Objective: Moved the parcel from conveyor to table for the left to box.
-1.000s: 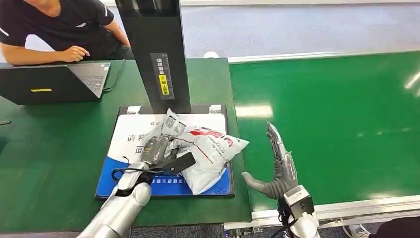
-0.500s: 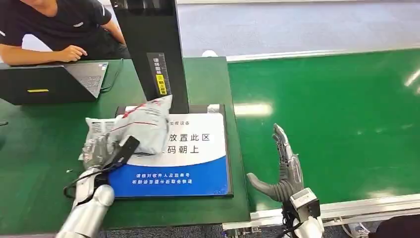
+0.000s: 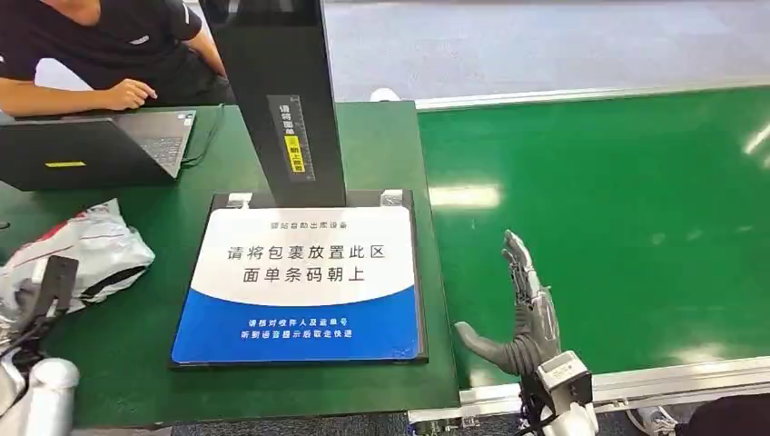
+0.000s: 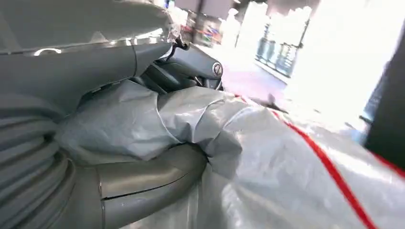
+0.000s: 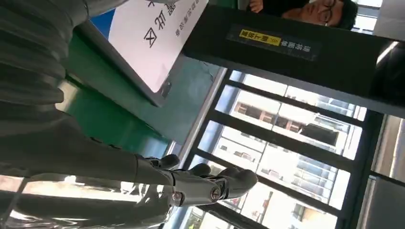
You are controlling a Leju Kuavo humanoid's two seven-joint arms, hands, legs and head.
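Observation:
The parcel, a crumpled grey plastic mailer with red marks, is at the far left over the green table. My left hand grips it from the near side. In the left wrist view the thumb and fingers of my left hand wrap around a fold of the parcel. My right hand is open over the near edge of the green conveyor, fingers stretched out and thumb apart, holding nothing. My right hand appears flat in the right wrist view too.
A blue and white scanning mat lies bare in the middle of the table, below a black scanner post. A person sits at the back left behind a laptop. The conveyor's metal rail runs along the near edge.
My left hand has carried the parcel off the scanning mat to the far left of the table. The mat is now bare. My right hand has stayed open in place.

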